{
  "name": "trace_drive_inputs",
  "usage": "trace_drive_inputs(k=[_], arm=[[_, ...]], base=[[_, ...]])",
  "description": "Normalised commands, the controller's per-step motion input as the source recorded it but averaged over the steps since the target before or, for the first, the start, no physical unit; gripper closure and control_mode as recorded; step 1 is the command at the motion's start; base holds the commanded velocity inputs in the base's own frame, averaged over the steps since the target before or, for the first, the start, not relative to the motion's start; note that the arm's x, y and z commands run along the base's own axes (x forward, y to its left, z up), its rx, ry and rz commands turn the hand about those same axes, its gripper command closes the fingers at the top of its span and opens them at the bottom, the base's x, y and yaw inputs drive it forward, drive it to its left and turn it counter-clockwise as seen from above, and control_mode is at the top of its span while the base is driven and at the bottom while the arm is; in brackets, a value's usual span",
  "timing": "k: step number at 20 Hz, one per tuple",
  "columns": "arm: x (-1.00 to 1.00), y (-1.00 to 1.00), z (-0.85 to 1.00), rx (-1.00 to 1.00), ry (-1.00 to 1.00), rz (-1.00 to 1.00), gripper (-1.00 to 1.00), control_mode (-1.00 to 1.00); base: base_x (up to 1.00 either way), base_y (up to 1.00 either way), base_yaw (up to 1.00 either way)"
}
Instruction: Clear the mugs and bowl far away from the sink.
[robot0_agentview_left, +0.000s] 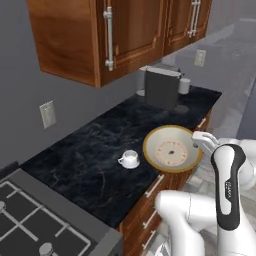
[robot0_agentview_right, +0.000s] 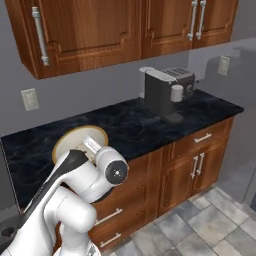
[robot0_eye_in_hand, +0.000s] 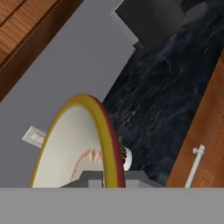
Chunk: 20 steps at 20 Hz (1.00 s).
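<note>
Left base view: the bowl (robot0_agentview_left: 172, 149) sits over the front edge of the dark marble desk (robot0_agentview_left: 95, 160), its open face turned up and toward the camera, so the reddish ring at its centre is plain. The white arm reaches its right rim, where the fingers (robot0_agentview_left: 198, 140) meet the tan-yellow edge. The white mug (robot0_agentview_left: 129, 159) stands upright on the desk just left of the bowl, apart from it, handle pointing left toward the stove (robot0_agentview_left: 30, 215). A dark coffee machine (robot0_agentview_left: 161, 86) stands well behind, near the wall, under the wooden cabinets (robot0_agentview_left: 110, 35).

Right base view: here the bowl (robot0_agentview_right: 79, 140) shows mostly its pale inside and rim, half hidden behind the arm's wrist; its inside can be seen only in part. The mug is hidden by the arm. The coffee machine (robot0_agentview_right: 165, 90) stands well to the right on the desk (robot0_agentview_right: 135, 125), with drawers and cabinet doors (robot0_agentview_right: 195, 170) below the desk and a tiled floor (robot0_agentview_right: 200, 225).

Hand view: the bowl (robot0_eye_in_hand: 70, 148) stands on edge in this rolled picture, its rim (robot0_eye_in_hand: 107, 131) running as a long arc from the bottom upward. The fingers (robot0_eye_in_hand: 107, 179) are clenched on that rim, one on each side. A patch of the white mug (robot0_eye_in_hand: 127, 158) peeks out just behind the rim. A wall outlet (robot0_eye_in_hand: 34, 136) shows beyond the bowl.
</note>
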Motion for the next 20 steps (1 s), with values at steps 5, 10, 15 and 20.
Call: trace_drive_inputs(k=[5, 10, 15, 20], arm=[[0.0, 0.0, 0.0, 0.0, 0.0, 0.0, 1.0, 1.0], [0.0, 0.0, 0.0, 0.0, 0.0, 0.0, 1.0, 1.0], [0.0, 0.0, 0.0, 0.0, 0.0, 0.0, 1.0, 1.0], [0.0, 0.0, 0.0, 0.0, 0.0, 0.0, 1.0, 1.0]], base=[[0.06, 0.0, 0.44], [0.07, 0.0, 0.42], [0.09, 0.0, 0.39], [0.22, 0.0, 0.35]])
